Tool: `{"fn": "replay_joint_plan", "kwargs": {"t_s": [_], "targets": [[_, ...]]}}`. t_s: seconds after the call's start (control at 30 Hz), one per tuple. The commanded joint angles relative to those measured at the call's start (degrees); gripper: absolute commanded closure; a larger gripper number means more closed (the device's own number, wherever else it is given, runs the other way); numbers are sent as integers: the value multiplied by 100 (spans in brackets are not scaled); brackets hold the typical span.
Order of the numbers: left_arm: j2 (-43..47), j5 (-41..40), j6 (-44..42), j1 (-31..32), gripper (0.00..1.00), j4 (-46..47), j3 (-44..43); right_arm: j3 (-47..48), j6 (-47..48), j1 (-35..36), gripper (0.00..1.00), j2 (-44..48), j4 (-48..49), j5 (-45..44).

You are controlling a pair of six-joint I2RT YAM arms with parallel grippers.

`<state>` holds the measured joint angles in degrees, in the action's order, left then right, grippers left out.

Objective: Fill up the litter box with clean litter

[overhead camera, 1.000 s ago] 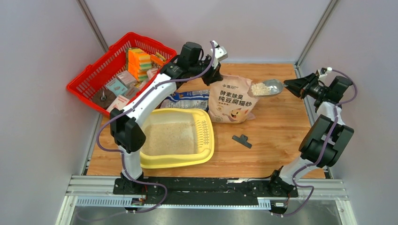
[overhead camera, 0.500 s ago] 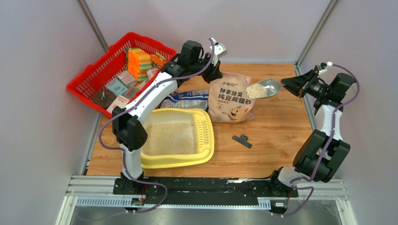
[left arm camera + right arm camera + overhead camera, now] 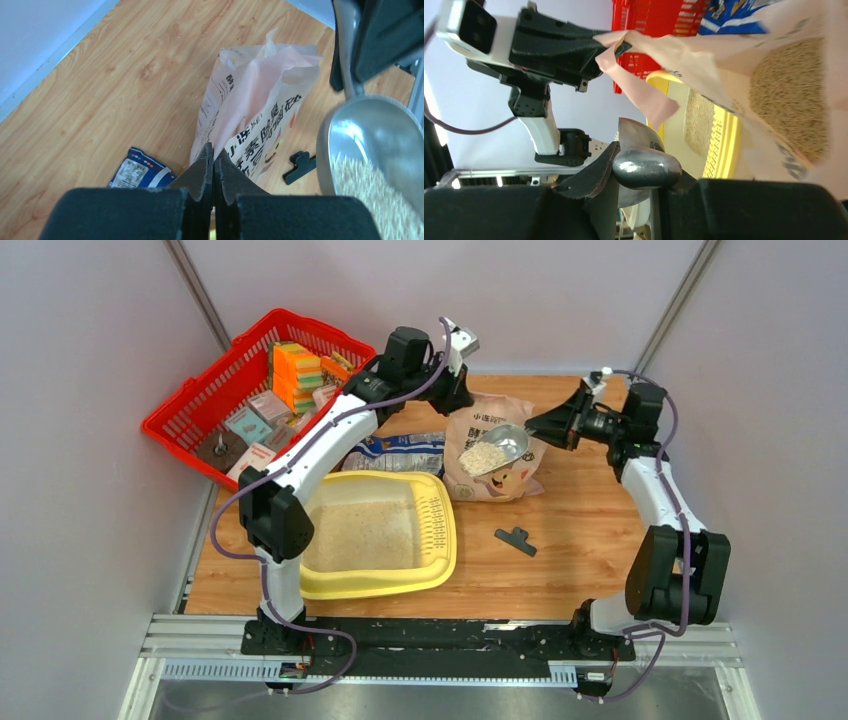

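**Step in hand (judged):** carrying a loaded scoop from bag to tray.

**Findings**
- The right gripper [image 3: 548, 426] is clamped on the handle of the metal scoop [image 3: 500, 445]. The bowl holds a heap of clean litter [image 3: 478, 458] and hangs in front of the litter bag [image 3: 512, 483].
- The left gripper [image 3: 214, 155] has its fingers pressed together on the bag's upper edge, holding the mouth up.
- The litter box [image 3: 385, 584] lies on the tabletop [image 3: 590, 530] before the left arm's base, just beside the bag's lower left corner. A shallow layer of granules covers its floor, and it looks short of full.

**Recommendations**
1. Keep the bowl level in transit. The heap sits close to the lip, and a tilt would spill litter onto the tabletop.
2. Cross the tray's right rim above the slotted grid strip [image 3: 434, 520], and tip only once the bowl is over the open floor.
3. Pour low to limit scatter.

**Clearances**
- The path from bag to tray is short, and nothing lies across it.
- The left forearm spans the tray's far-left corner, so the middle and near floor offer the freest room.
- The blue-and-white bag [image 3: 405, 452] lies at the tray's far rim.
- The black clip [image 3: 515, 539] lies apart to the right.
- The red basket [image 3: 190, 418] stands well apart at far left
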<state>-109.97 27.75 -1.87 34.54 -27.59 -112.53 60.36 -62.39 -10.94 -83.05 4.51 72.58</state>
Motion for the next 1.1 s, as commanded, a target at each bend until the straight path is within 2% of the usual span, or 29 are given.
{"fn": "replay_joint_plan", "kwargs": {"t_s": [0.0,0.2,0.4,0.5,0.6,0.77,0.87,1.07], "targets": [[538,-147,617,-44,100,554,-32,46,59,706,100,350,-185,-410],[547,20,1425,-211,100,404,-32,142,1034,1761,100,465,-1293,-1394],[600,257,2128,-308,100,720,135,336,1965,2744,100,508,-1936,-2579],[609,354,2243,-308,100,913,170,170,2055,3245,100,588,-1823,-3573],[679,380,2331,-317,100,975,240,196,2625,3877,100,693,-1710,-4557],[854,425,2322,-317,100,1081,556,424,4230,4872,100,939,-1691,-6102],[951,468,2427,-334,100,1151,706,337,5040,5355,100,1185,-1401,-6639],[1118,539,2840,-361,100,1493,1206,222,6212,5989,100,1492,-1225,-6994]]}}
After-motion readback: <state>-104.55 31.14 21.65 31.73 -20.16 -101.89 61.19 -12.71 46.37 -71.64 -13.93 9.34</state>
